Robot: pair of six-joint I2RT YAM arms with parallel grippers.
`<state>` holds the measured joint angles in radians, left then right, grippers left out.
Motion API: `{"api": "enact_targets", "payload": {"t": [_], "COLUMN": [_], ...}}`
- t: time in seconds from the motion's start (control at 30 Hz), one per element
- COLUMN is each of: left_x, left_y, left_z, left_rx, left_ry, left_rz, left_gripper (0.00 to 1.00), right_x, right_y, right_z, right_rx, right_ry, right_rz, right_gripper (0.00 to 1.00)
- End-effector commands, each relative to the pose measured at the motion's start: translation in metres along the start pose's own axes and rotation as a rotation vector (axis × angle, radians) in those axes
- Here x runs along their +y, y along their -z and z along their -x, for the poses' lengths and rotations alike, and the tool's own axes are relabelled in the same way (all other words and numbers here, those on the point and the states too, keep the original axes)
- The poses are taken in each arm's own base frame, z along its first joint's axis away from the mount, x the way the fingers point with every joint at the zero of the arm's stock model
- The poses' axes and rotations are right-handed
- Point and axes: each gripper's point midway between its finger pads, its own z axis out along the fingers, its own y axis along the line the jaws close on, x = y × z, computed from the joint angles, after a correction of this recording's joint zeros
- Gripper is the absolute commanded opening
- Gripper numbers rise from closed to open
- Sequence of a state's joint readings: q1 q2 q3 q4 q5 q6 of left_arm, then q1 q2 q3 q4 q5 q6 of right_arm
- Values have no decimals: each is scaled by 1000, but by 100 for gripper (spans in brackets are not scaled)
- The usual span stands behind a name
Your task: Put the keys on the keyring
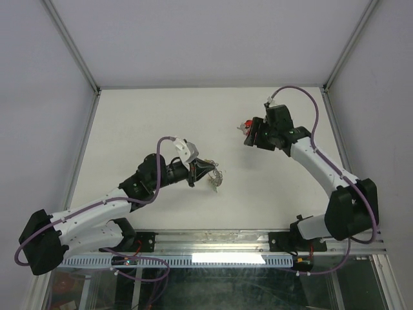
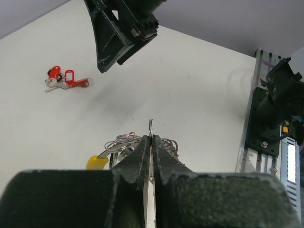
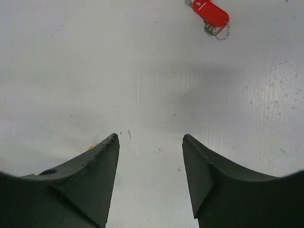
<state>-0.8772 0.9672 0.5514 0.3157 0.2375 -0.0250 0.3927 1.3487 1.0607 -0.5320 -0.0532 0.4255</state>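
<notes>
- Two claws, two jobs. Your left claw [image 2: 150,138] is clenched on a thin wire loop of the keyring [image 2: 121,141], low in the middle of its wrist view. A solid yellow piece pokes out at lower left.
- From above, that keyring sits at the claw's tip near the centre of the frame. You cannot tell whether it touches the table [image 1: 148,123].
- Your right claw [image 3: 150,137] is released, with jaws wide apart and only bare table between them.
- Ahead of it, the keys [image 3: 211,13] lie at the upper right of the right wrist view, to the right of the gap. The red tag's long axis runs from upper left to lower right, with its small metal loop at the lower end.
- Your right arm is much the nearer, so the pickup looks like its job. The keys are well apart from the keyring.
- The overhead view shows the keys only as a red speck at the right claw's edge. The left wrist view, upper left, shows three red tags and a silvery key. The right wrist view cuts the bunch off at the frame's top.
</notes>
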Motion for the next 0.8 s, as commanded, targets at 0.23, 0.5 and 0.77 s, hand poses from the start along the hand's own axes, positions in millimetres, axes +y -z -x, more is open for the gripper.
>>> {"api": "enact_targets", "payload": {"t": [0.23,0.5,0.77], "left_x": [5,-1,-6], "left_y": [-13,-17,-16], "left_z": [26,26,21], "left_rx": [-35,-26,-1], "left_ry": [108,80,61], "left_rz": [42,-18,-48], "left_gripper": [0,0,0], "right_x": [-26,-44,-55], "right_y": [-79,-123,-151], "right_z": [56,78,95], "right_rx": [-17,-41,-59], "right_ry": [-75,-8,-47], "right_rz": [-46,-128,-178], "right_gripper": [54,48,42]}}
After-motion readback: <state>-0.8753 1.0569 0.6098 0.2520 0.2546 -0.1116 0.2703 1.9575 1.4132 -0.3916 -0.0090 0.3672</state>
